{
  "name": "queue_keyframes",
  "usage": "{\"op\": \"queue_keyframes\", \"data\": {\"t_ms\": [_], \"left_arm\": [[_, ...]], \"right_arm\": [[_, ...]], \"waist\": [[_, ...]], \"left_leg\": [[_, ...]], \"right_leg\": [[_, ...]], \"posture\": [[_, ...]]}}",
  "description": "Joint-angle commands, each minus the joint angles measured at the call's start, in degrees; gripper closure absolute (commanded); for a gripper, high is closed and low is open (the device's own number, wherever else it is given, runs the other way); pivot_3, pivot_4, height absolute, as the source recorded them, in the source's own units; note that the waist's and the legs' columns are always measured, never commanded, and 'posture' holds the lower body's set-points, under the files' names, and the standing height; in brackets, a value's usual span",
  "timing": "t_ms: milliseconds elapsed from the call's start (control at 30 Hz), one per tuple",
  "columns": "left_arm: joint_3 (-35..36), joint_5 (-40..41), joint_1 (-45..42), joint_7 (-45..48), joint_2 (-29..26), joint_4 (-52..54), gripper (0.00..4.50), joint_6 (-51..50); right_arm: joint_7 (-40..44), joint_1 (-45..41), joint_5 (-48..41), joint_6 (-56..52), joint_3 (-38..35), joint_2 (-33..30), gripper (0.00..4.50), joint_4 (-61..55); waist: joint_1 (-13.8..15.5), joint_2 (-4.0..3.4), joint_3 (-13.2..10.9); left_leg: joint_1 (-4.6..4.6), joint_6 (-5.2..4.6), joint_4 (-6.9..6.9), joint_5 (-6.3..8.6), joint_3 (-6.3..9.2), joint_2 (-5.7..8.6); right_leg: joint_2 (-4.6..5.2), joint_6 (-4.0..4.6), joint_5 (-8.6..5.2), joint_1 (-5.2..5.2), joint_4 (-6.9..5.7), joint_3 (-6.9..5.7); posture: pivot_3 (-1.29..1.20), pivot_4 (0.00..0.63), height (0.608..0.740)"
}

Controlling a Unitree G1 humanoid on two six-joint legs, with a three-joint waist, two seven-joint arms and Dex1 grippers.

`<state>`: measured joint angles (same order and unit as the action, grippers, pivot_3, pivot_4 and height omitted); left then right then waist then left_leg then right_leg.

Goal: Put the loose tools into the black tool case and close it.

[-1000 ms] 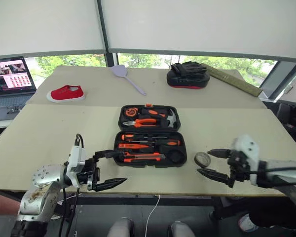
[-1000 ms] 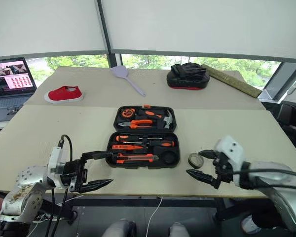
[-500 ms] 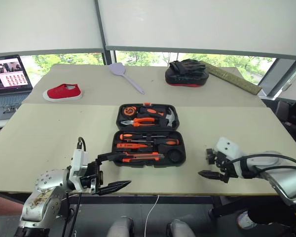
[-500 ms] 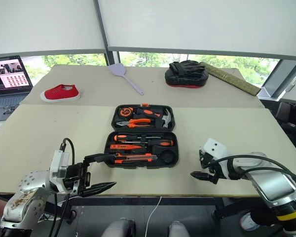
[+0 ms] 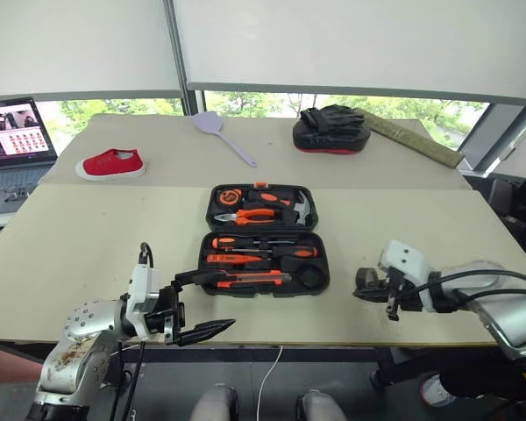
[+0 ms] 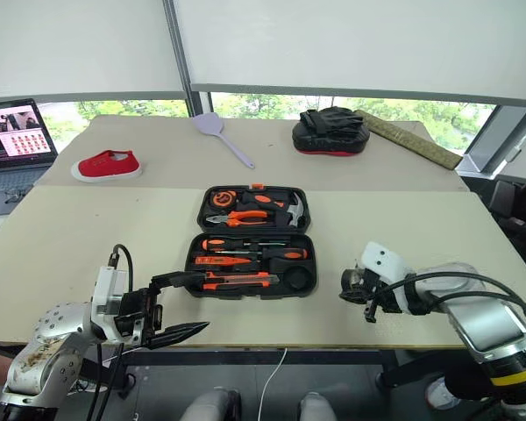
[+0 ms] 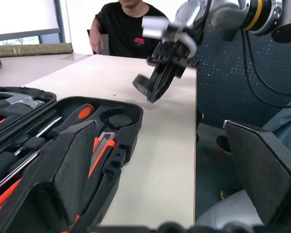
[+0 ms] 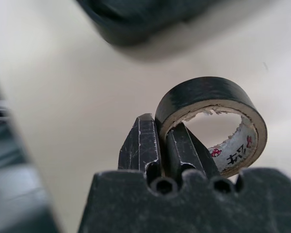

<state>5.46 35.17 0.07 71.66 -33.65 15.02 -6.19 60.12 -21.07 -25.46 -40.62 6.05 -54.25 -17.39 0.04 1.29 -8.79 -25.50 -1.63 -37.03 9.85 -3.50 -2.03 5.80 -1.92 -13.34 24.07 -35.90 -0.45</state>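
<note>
The black tool case [image 5: 326,270] lies open in the middle of the table. Orange-and-black screwdrivers [image 5: 263,242] and a utility knife [image 5: 251,280] sit in the near half. A round recess [image 5: 311,278] at its right end holds nothing. My right gripper [image 5: 368,289] is shut on the rim of the small tape roll [image 8: 203,90], one finger inside the ring. It holds the roll just above the table, right of the case, as the left wrist view shows [image 7: 141,83]. My left gripper [image 5: 223,300] stands open at the case's near left corner, holding nothing.
Pliers [image 5: 250,216], a hammer and a tape measure fill the case's far half. On the far table lie a red shoe [image 5: 114,163], a lilac spatula [image 5: 223,132] and a black mitt [image 5: 333,132]. A laptop [image 5: 13,140] stands at the left. A person [image 7: 123,29] sits beyond the table's right end.
My right gripper has shut on the tape roll and raised it off the table, shifting a little towards the case. The left gripper has stayed where it was, still open.
</note>
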Motion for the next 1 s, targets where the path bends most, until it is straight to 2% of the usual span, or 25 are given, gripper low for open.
{"op": "queue_keyframes", "data": {"t_ms": [33, 167, 333, 400, 600, 667, 700, 767, 867, 1000], "left_arm": [[0.0, -0.2, -0.9, -0.4, -0.2, 1.3, 0.0, 1.1], [-0.7, -0.9, -1.6, -0.6, 0.1, 0.9, 0.0, 1.3], [-0.6, -1.5, -1.5, -1.2, 0.1, 1.2, 0.0, 1.7], [0.0, -1.6, -1.2, -1.6, -0.1, 1.0, 0.0, 1.9], [1.5, -2.2, -1.1, -1.1, -1.4, -1.0, 0.0, 3.1], [1.3, -2.4, -1.5, -1.2, -1.4, -1.3, 0.0, 3.4], [1.2, -2.6, -1.7, -1.4, -1.3, -1.4, 0.0, 3.6], [1.1, -2.7, -2.0, -1.7, -1.2, -1.7, 0.0, 3.8], [0.7, -3.2, -2.1, -1.4, -1.2, -1.9, 0.0, 4.1], [1.1, -3.5, -2.0, -1.2, -1.3, -2.4, 0.0, 4.3]], "right_arm": [[0.8, -10.0, -7.9, -8.6, -0.4, 3.9, 4.48, -4.0], [0.4, -16.4, -4.8, -12.2, 7.7, 7.5, 4.48, 0.1], [0.5, -20.1, -1.0, -14.9, 13.9, 8.8, 4.48, 5.7], [1.9, -21.2, 1.8, -14.3, 17.1, 7.4, 4.48, 6.9], [2.8, -21.9, 4.8, -13.4, 19.8, 8.4, 4.48, 9.0], [4.2, -21.7, 5.0, -13.9, 20.6, 7.7, 3.69, 8.6], [4.6, -21.7, 5.3, -13.9, 20.7, 7.6, 3.58, 8.6], [3.9, -22.2, 6.0, -13.6, 20.4, 8.5, 3.01, 8.9], [3.5, -23.0, 6.3, -13.7, 19.8, 9.8, 1.87, 8.9], [6.0, -24.0, 5.6, -14.3, 19.0, 8.3, 0.42, 6.8]], "waist": [[-0.2, 0.02, 0.0], [0.3, 0.1, 0.0], [0.6, 0.1, 0.0], [0.6, 0.1, 0.0], [0.5, 0.1, 0.0], [0.5, 0.1, 0.0], [0.5, 0.1, 0.0], [0.6, 0.1, 0.0], [0.5, 0.1, 0.0], [0.5, 0.1, 0.0]], "left_leg": [[0.03, 0.0, 0.0, 0.0, 0.07, -0.07], [0.09, 0.01, 0.0, 0.0, 0.0, -0.46], [-0.05, 0.02, 0.0, 0.0, -0.29, -0.46], [-0.06, 0.02, 0.0, 0.0, -0.32, -0.46], [-0.02, 0.02, 0.0, 0.0, -0.35, -0.57], [-0.01, 0.02, 0.0, 0.0, -0.37, -0.58], [-0.01, 0.02, 0.0, 0.0, -0.37, -0.58], [-0.01, 0.02, 0.0, 0.0, -0.37, -0.59], [-0.01, 0.03, 0.0, 0.0, -0.37, -0.59], [-0.01, 0.03, 0.0, -0.01, -0.37, -0.6]], "right_leg": [[-0.12, -0.07, 0.04, 0.0, -0.01, 0.06], [-0.41, 0.27, 0.12, -0.03, 0.0, 0.04], [-0.37, 0.4, 0.08, 0.1, 0.0, 0.06], [-0.37, 0.36, 0.13, 0.13, 0.0, 0.07], [-0.49, 0.45, 0.13, 0.17, -0.08, 0.03], [-0.51, 0.48, 0.14, 0.18, -0.08, 0.02], [-0.51, 0.48, 0.14, 0.18, -0.09, 0.02], [-0.5, 0.48, 0.14, 0.16, -0.09, 0.0], [-0.49, 0.48, 0.14, 0.17, -0.08, 0.0], [-0.51, 0.49, 0.15, 0.19, -0.11, 0.0]], "posture": [[0.0, 0.15, 0.74], [0.0, 0.15, 0.74], [0.0, 0.15, 0.74], [0.0, 0.15, 0.74], [0.0, 0.15, 0.74], [0.0, 0.15, 0.74], [0.0, 0.15, 0.74], [0.0, 0.15, 0.74], [0.0, 0.15, 0.74], [0.0, 0.15, 0.74]]}}
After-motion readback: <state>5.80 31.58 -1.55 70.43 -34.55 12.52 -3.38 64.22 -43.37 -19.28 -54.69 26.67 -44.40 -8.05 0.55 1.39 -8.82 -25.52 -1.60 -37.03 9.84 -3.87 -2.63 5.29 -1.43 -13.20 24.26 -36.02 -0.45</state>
